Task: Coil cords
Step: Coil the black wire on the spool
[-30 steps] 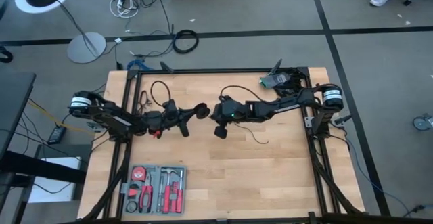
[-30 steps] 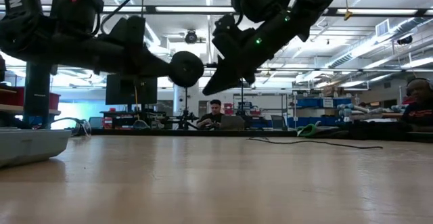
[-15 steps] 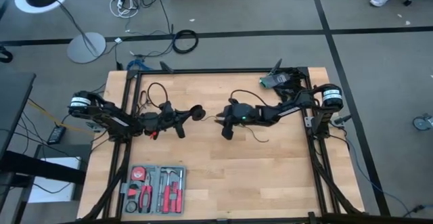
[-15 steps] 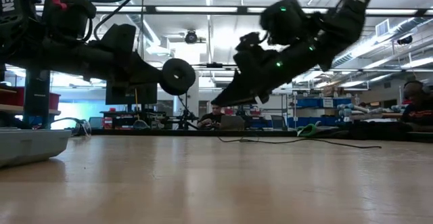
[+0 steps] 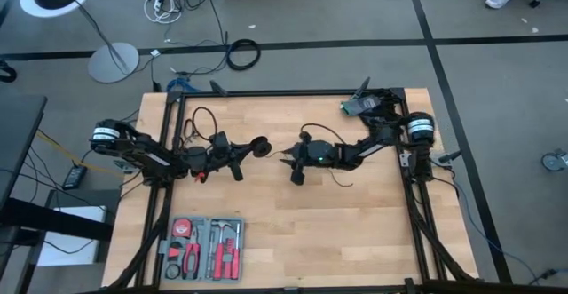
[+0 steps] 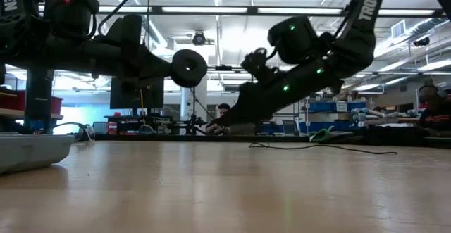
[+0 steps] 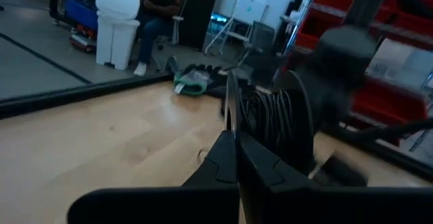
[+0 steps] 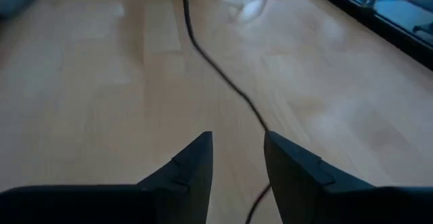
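Cord point(image 5: 340, 181): thin black wire, one loose length lying on wooden tabletop right of centre, curving in shallow wave; seen in right wrist view point(image 8: 223, 75) as single dark line running across boards. Other end at round black puck point(image 5: 262, 147), raised off table left of centre, standing on edge, wire wound round it point(image 7: 270, 126).

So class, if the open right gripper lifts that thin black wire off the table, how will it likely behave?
The thin black wire lies in loose curves on the wooden table, so it probably droops floppily either side of the right gripper. It looks very slender, so likely light. Being so thin, it might slip between the fingers unless pinched squarely.
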Robot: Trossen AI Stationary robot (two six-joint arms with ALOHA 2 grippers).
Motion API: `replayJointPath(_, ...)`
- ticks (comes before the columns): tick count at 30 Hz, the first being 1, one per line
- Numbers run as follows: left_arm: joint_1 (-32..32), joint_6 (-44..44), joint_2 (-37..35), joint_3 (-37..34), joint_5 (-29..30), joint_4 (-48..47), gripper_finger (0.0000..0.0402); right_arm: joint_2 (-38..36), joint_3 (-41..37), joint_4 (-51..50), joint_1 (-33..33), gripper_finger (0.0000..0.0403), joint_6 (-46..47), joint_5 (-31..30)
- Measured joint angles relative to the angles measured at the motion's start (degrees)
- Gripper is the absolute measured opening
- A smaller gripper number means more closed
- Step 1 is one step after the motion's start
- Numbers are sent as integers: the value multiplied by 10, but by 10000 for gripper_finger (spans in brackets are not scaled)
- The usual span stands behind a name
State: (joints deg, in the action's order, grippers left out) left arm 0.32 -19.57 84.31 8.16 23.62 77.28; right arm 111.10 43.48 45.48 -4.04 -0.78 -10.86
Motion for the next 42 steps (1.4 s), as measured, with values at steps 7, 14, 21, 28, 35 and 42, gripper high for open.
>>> replayJointPath(7, 0, 0, 0, 7, -21, 0, 0, 22, 23, -12, 0, 126, -24, -58)
replayJointPath(14, 0, 13, 0, 7, -29, 0, 0, 19, 22, -19, -1, 126, -20, -86)
replayJointPath(21, 0, 13, 0, 7, -23, -3, 0, 19, 22, -16, 14, 122, -24, -86)
replayJointPath(28, 0, 13, 0, 7, 3, -15, 0, 19, 22, -16, 18, 121, -49, -85)
replayJointPath(35, 0, 11, 0, 7, -5, -7, 0, 20, 22, -18, 13, 115, -35, -90)
replayJointPath(42, 0, 12, 0, 7, -43, 37, 0, 20, 22, -23, 12, 113, -33, -91)
